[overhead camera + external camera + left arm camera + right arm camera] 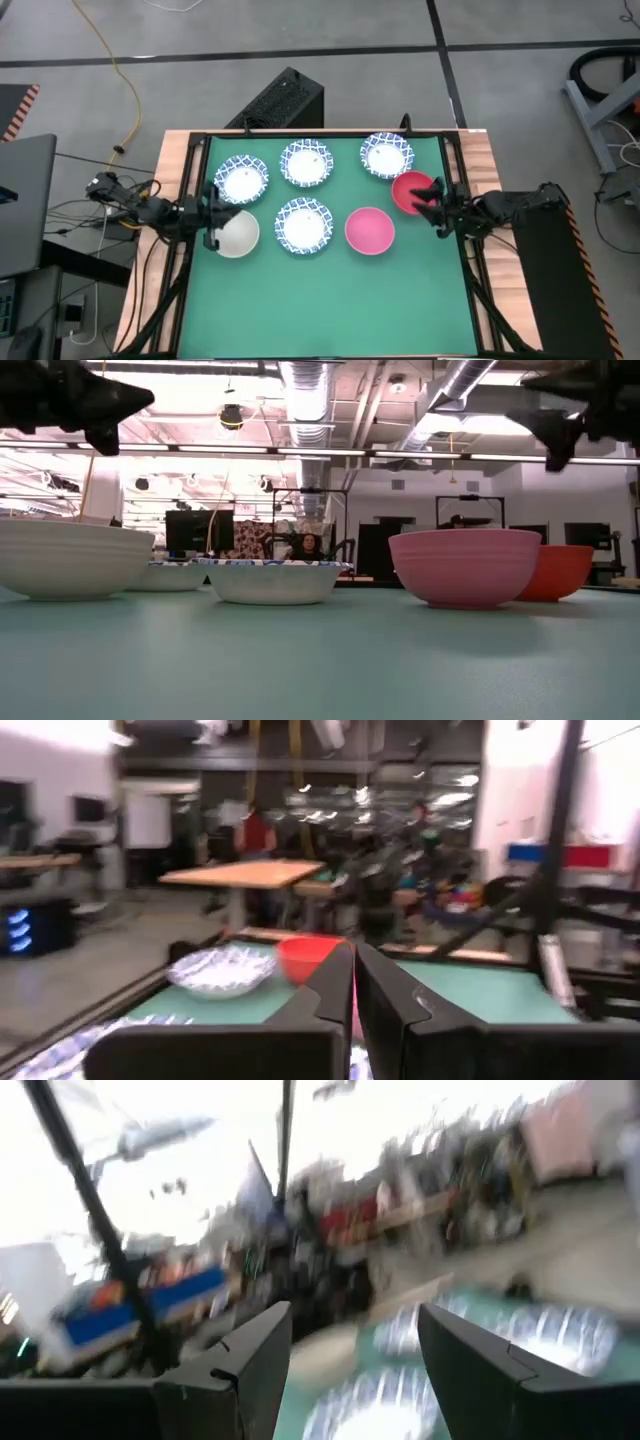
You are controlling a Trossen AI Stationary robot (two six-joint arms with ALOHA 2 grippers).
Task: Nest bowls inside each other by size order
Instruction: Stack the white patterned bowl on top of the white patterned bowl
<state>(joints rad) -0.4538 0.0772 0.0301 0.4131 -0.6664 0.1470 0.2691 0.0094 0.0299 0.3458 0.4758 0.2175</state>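
Seven bowls rest on their bases on the green mat. Four are white with blue patterned rims (pixel 242 178) (pixel 307 163) (pixel 387 155) (pixel 304 225). One is plain off-white (pixel 238 235), one pink (pixel 369 230), one red (pixel 412 192). My left gripper (pixel 213 212) is shut and hangs over the mat's left edge beside the off-white bowl, holding nothing; its fingers show almost together in the left wrist view (pixel 354 960). My right gripper (pixel 428 203) is open and hangs at the mat's right edge, next to the red bowl; its fingers stand wide apart (pixel 355 1320) with nothing between them.
A black frame (pixel 180 150) borders the mat. The mat's near half (pixel 320 300) holds no bowls. A black box (pixel 285 100) stands behind the far edge. Cables and a laptop (pixel 25 200) lie off the table's left side. A person shows far off in the room (pixel 308 545).
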